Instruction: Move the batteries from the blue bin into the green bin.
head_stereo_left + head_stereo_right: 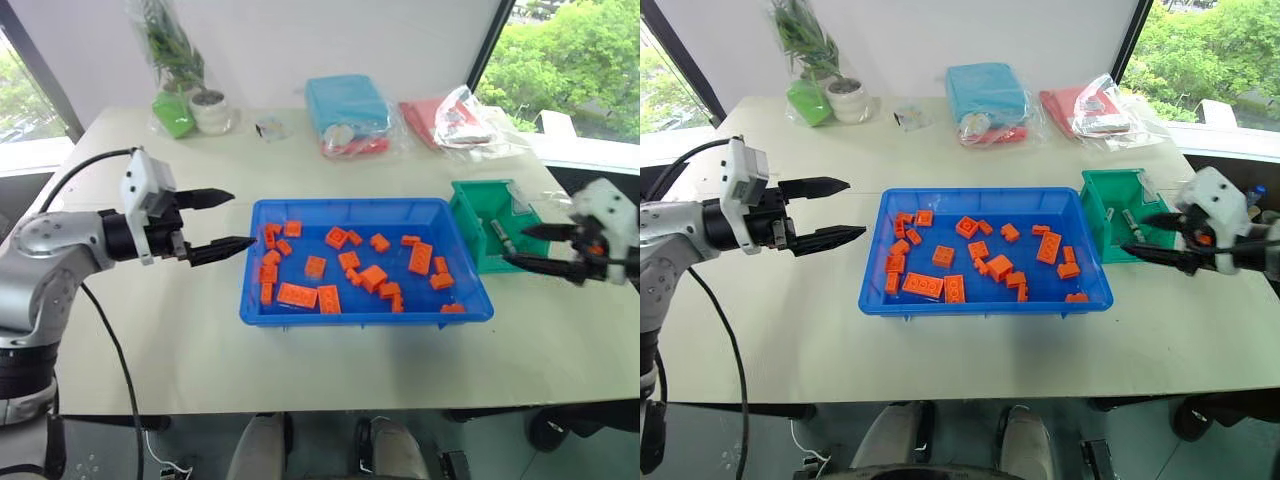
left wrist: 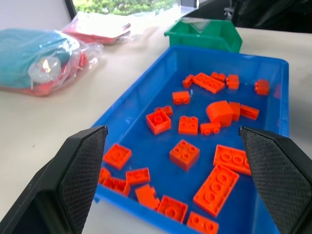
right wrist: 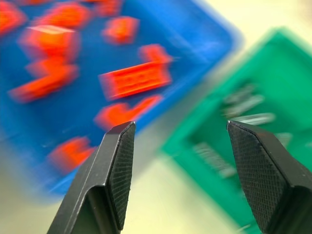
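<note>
The blue bin (image 1: 365,317) sits mid-table and holds several orange bricks (image 1: 420,257). Against its right end stands the green bin (image 1: 468,222), with silver-grey batteries (image 1: 500,236) lying inside; the right wrist view shows them as blurred grey cylinders (image 3: 243,105). My right gripper (image 1: 513,245) hovers open and empty at the green bin's right side, pointing left over it. My left gripper (image 1: 243,218) is open and empty just outside the blue bin's left wall, pointing at it. In the left wrist view its fingers (image 2: 80,165) frame the bricks and the far green bin (image 2: 204,36).
Along the table's far side lie a bagged potted plant (image 1: 205,105), a light green bagged lump (image 1: 172,113), a light blue bagged bundle (image 1: 345,105) and a red bagged bundle (image 1: 450,120). A small clear packet (image 1: 270,127) lies near them. Bare tabletop runs in front of the bins.
</note>
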